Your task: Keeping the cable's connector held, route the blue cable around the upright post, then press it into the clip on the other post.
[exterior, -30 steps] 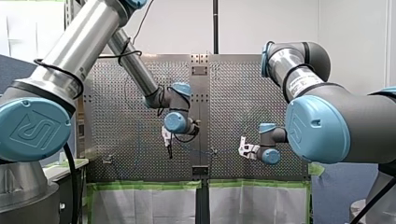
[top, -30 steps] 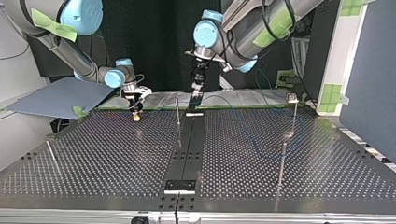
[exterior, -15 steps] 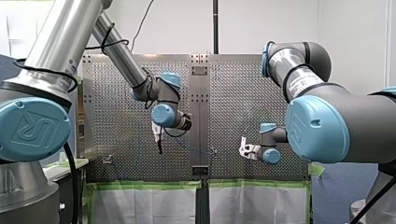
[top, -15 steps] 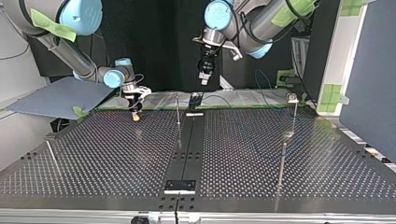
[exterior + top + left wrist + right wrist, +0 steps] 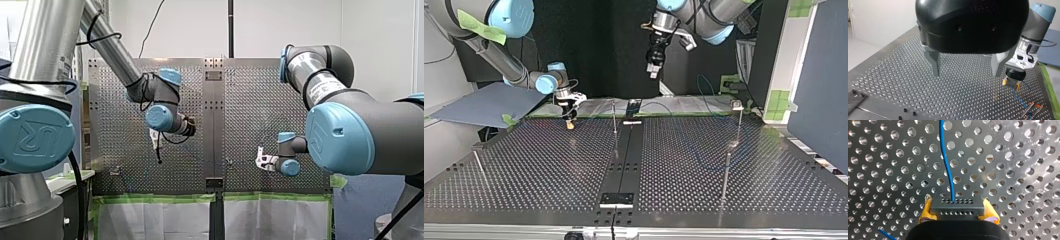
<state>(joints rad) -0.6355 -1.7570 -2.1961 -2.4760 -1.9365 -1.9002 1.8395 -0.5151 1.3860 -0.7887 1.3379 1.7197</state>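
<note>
A dark grey connector (image 5: pixel 956 206) sits clamped between the yellow pads (image 5: pixel 925 211) of my right gripper (image 5: pixel 569 123), low over the perforated table (image 5: pixel 549 165) at the top view's left. The blue cable (image 5: pixel 946 162) runs out of the connector across the holes. In the left wrist view my right gripper (image 5: pixel 1012 83) shows ahead, with the cable (image 5: pixel 1020 100) trailing to a small clip piece (image 5: pixel 1031 109). My left gripper (image 5: pixel 966 72) is open and empty, raised well above the table (image 5: pixel 654 70). A thin upright post (image 5: pixel 614 117) stands near the centre strip. A clip-topped post (image 5: pixel 738 117) stands at the right.
A post (image 5: pixel 725 175) with a small piece on its top stands nearer the top view's front right and a leaning rod (image 5: pixel 480 167) at its left. A black centre strip (image 5: pixel 624 165) runs down the table with a bracket (image 5: pixel 617 199) at its near end. Green tape (image 5: pixel 150 198) lines the table edge.
My left arm has lifted away from the centre post, going up and toward the top view's right, its gripper open throughout. My right gripper has stayed put with the connector.
</note>
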